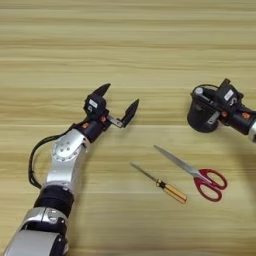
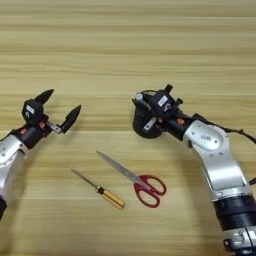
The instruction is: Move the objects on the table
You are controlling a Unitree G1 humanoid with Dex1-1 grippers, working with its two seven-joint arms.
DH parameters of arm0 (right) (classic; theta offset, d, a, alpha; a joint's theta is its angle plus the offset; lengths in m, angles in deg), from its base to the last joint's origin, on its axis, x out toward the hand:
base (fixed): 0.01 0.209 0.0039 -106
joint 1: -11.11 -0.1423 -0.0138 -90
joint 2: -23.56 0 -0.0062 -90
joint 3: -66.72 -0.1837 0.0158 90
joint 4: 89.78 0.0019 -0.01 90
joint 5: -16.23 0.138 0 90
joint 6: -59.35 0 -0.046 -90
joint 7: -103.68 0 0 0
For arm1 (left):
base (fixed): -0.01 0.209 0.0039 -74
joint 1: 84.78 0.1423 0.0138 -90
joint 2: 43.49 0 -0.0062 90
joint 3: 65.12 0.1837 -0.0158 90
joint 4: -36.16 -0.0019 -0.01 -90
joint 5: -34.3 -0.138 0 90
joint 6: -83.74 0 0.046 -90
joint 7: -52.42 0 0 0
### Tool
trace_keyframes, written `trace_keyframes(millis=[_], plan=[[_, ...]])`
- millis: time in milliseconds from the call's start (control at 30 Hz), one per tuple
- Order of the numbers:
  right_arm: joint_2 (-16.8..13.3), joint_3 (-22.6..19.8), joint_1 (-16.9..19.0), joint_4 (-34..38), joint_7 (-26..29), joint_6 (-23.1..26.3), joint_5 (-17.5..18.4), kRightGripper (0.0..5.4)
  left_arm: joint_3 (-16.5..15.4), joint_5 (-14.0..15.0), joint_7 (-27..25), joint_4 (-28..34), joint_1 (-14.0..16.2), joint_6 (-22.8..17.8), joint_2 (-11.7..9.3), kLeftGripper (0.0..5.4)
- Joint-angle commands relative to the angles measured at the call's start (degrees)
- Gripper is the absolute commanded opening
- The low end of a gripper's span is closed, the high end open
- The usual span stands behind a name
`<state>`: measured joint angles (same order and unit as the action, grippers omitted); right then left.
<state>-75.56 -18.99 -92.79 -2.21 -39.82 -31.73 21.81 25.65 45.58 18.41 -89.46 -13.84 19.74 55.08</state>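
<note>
A black mesh pen cup (image 1: 198, 120) (image 2: 141, 125) stands at the right of the table (image 1: 125, 45). My right gripper (image 1: 214, 107) (image 2: 154, 114) is at the cup's rim, partly covering it. A white-grey marker tip (image 1: 199, 91) (image 2: 139, 97) shows at the cup's far edge. Red-handled scissors (image 1: 194, 174) (image 2: 135, 179) lie closed in front of the cup, blades pointing far-left. An amber-handled screwdriver (image 1: 161, 183) (image 2: 100, 189) lies left of them, roughly parallel. My left gripper (image 1: 121, 95) (image 2: 64, 100) hangs open left of centre with nothing between its fingers.
The left arm's silver links (image 1: 65, 160) stretch from the near-left corner toward the middle. The right arm (image 2: 215, 160) comes in from the near right. Bare wood spans the far half of the table.
</note>
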Motion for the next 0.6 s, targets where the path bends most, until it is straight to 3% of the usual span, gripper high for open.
trace_keyframes(millis=[33,400,600], plan=[[-0.6,-1.4,-1.2,1.2,-0.6,-0.5,0.0,0.74,0.0,-0.9,0.2,0.2,-0.2,0.4,0.0,5.4],[-1.7,-4.4,-1.7,8.4,-0.8,-0.3,1.9,0.74,0.1,-1.3,0.5,-0.4,-0.4,0.6,0.1,5.4],[-2.1,-6.9,-2.1,11.7,0.1,0.5,6.0,0.74,0.0,-1.4,0.5,-0.5,-0.6,0.5,0.3,5.4]])
